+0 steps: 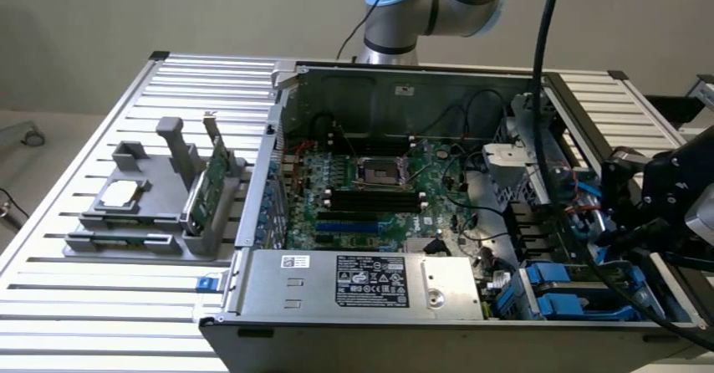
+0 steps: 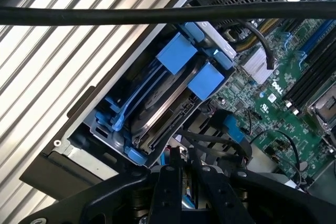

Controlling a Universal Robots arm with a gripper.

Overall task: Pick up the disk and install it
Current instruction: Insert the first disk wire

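Observation:
My gripper (image 2: 182, 157) hangs over the open computer case, above the drive bays on the exterior view's right, where its black body (image 1: 673, 186) shows. The fingers (image 2: 167, 187) stand close together, shut on a thin blue and silver edge that I take for the disk (image 2: 184, 196), seen end-on and mostly hidden by them. Just beyond the fingertips is the drive cage (image 2: 113, 129), where a blue-tabbed carrier (image 2: 177, 56) holds another drive. The same blue carriers (image 1: 556, 283) sit at the case's front corner.
The green motherboard (image 1: 374, 189) fills the middle of the case, with a silver power supply (image 1: 357, 281) in front. A grey fixture (image 1: 145, 222) on the slatted table (image 1: 89, 314) holds a green card (image 1: 206, 191) and a silver chip (image 1: 120, 193). Black cable (image 2: 157, 14) crosses close by.

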